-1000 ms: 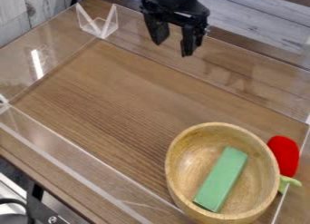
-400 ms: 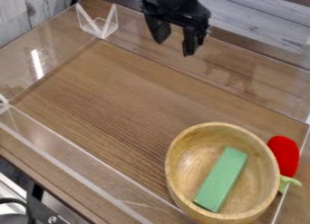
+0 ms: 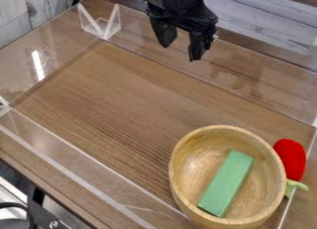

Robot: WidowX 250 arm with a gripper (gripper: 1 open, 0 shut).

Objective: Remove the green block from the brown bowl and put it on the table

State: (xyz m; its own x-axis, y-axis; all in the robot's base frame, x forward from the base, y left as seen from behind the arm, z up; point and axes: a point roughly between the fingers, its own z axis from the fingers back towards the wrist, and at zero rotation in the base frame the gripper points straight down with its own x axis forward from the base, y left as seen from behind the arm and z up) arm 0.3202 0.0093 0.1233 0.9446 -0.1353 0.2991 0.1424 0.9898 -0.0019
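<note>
Table [image 3: 124,112] is wood-grain w/ clear acrylic walls [image 3: 50,140] round it; small clear stand [image 3: 98,21] at far left. Gripper [image 3: 181,40] hangs at far center, pointing steeply down, fingers apart, nothing held. Near right: bowl [image 3: 188,177] w/ green block [image 3: 227,182] lying flat inside, well apart from gripper. Red object [image 3: 292,159] just right of bowl.

We see the green block [image 3: 225,183], a flat, matte, light-green bar, lying slantwise inside the brown bowl [image 3: 188,157] (a round wooden one with a thick rim). The bowl sits upright on the wood-grain tabletop [image 3: 124,103], at its near right corner.
</note>
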